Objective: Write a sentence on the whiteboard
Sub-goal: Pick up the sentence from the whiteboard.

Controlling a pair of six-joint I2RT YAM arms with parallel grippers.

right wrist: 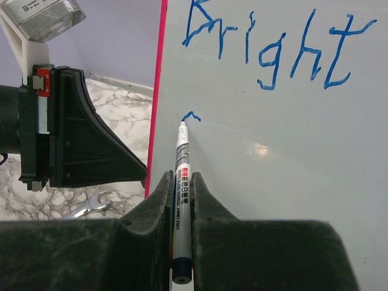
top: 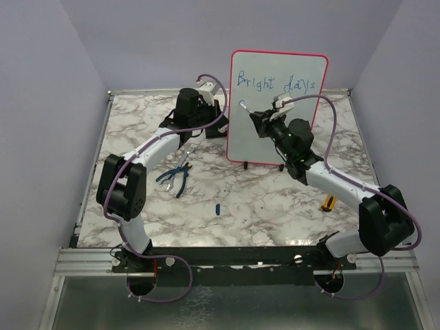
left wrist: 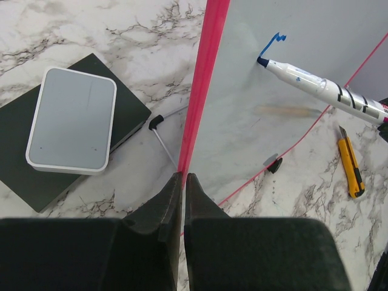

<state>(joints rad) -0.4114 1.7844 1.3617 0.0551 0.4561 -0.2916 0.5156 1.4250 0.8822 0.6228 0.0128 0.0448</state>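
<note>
The whiteboard (top: 254,141) stands upright on small black feet at upper centre of the top view, on the marble table (top: 261,206). It is judged light, stiff and slick-faced, so it is likely to tip or slide under pen pressure. It is best held by the thin red frame at a side edge, never by the writing face. At lower centre of the left wrist view, the left gripper (left wrist: 183,179) has its fingers pressed together on the frame's left edge, bracing the board. At lower centre of the right wrist view, the right gripper (right wrist: 180,185) pinches the marker (right wrist: 182,151), tip touching the board. The sentence (top: 278,82) reads "Bright days" in blue across the top. Below it at left there is only a short first stroke (right wrist: 191,114), so the second line is judged barely begun.
</note>
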